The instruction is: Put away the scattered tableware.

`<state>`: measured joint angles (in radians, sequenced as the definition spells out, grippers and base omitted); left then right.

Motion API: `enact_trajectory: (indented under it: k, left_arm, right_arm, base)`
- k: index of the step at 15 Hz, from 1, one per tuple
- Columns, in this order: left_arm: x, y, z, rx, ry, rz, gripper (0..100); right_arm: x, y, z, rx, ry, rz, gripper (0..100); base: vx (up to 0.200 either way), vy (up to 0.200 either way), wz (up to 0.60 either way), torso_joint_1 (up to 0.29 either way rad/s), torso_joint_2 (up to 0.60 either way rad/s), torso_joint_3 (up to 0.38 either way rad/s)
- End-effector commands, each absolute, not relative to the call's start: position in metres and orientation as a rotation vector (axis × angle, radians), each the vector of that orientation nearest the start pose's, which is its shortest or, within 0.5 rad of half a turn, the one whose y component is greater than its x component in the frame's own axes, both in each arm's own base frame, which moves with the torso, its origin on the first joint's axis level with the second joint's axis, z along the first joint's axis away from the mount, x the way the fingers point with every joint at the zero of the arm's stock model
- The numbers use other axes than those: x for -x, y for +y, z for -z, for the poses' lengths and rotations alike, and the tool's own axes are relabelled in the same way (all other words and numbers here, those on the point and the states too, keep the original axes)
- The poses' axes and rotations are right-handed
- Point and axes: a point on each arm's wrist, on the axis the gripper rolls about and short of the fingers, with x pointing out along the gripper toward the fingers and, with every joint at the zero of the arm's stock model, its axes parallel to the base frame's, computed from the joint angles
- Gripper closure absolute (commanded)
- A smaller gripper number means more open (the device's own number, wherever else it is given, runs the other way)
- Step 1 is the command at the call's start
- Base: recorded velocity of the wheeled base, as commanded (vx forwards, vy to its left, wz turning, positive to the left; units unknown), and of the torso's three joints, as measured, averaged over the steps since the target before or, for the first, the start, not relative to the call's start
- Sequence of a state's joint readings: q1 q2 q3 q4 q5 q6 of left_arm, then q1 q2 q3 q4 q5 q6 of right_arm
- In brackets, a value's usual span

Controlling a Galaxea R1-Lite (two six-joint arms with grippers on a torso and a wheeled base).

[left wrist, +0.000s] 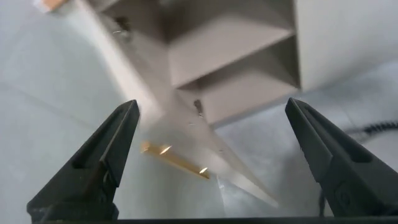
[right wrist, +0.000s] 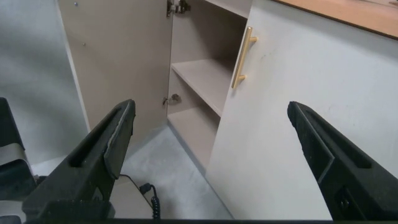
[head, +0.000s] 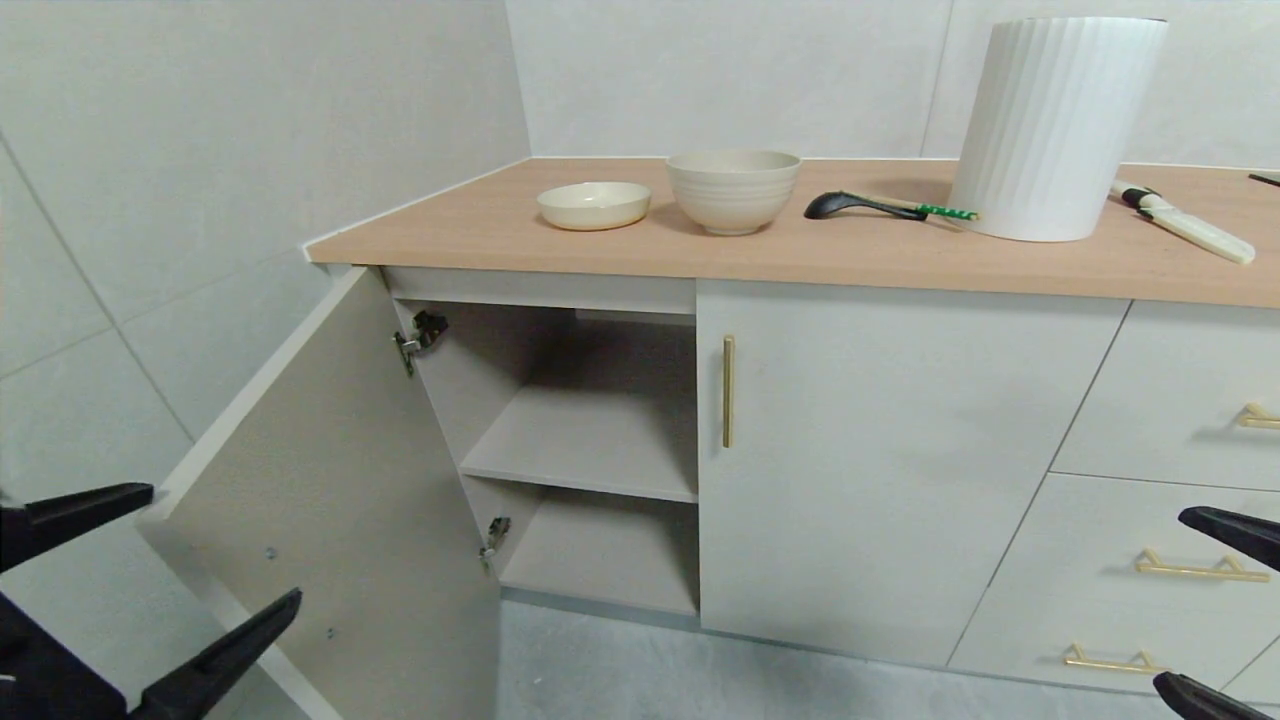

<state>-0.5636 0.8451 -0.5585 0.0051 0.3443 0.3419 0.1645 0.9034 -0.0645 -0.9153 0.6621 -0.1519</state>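
Note:
On the wooden countertop (head: 850, 255) lie a shallow cream dish (head: 593, 205), a deeper cream bowl (head: 733, 190), a black ladle (head: 880, 207) with a green-striped handle, and a cream-handled utensil (head: 1190, 224). My left gripper (head: 224, 542) (left wrist: 212, 102) hangs low beside the open cabinet door (head: 330, 480), open and empty. Low down in front of the drawers, my right gripper (head: 1170, 598) (right wrist: 211, 104) is also open with nothing in it. Both are well below the tableware.
A tall white ribbed container (head: 1060, 125) stands on the counter between ladle and utensil. The open cabinet has a bare middle shelf (head: 590, 440) (right wrist: 205, 78) and bottom shelf (head: 610, 560). The neighbouring door (head: 880, 460) with a gold handle (head: 728, 390) is closed. Drawers (head: 1170, 520) lie right.

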Motion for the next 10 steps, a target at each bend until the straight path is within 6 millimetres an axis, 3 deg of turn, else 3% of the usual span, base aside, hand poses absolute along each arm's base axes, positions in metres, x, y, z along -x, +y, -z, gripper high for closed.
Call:
enact_trajectory:
  k: [1, 6, 8, 10]
  left_arm:
    - [-0.069, -0.031, -0.225, -0.432, 0.175, 0.208, 0]
    - [-0.056, -0.017, -0.229, -0.397, 0.143, 0.118, 0]
    - [-0.052, -0.019, -0.243, -0.393, 0.005, 0.246, 0]
    - [-0.063, -0.03, -0.249, -0.482, -0.104, 0.479, 0]
  right_arm:
    - [-0.082, 0.028, -0.163, 0.161, -0.135, -0.82, 0]
    - [-0.081, 0.028, -0.163, 0.163, -0.137, -0.821, 0]
    - [-0.082, 0.028, -0.162, 0.162, -0.131, -0.821, 0]
    - [-0.084, 0.028, -0.162, 0.16, -0.125, -0.822, 0]
  base:
    - [0.0, 0.0, 0.0, 0.0, 0.0, 0.0]
    - [0.0, 0.0, 0.0, 0.0, 0.0, 0.0]
    - [0.0, 0.0, 0.0, 0.0, 0.0, 0.0]
    - [0.0, 0.0, 0.0, 0.0, 0.0, 0.0]
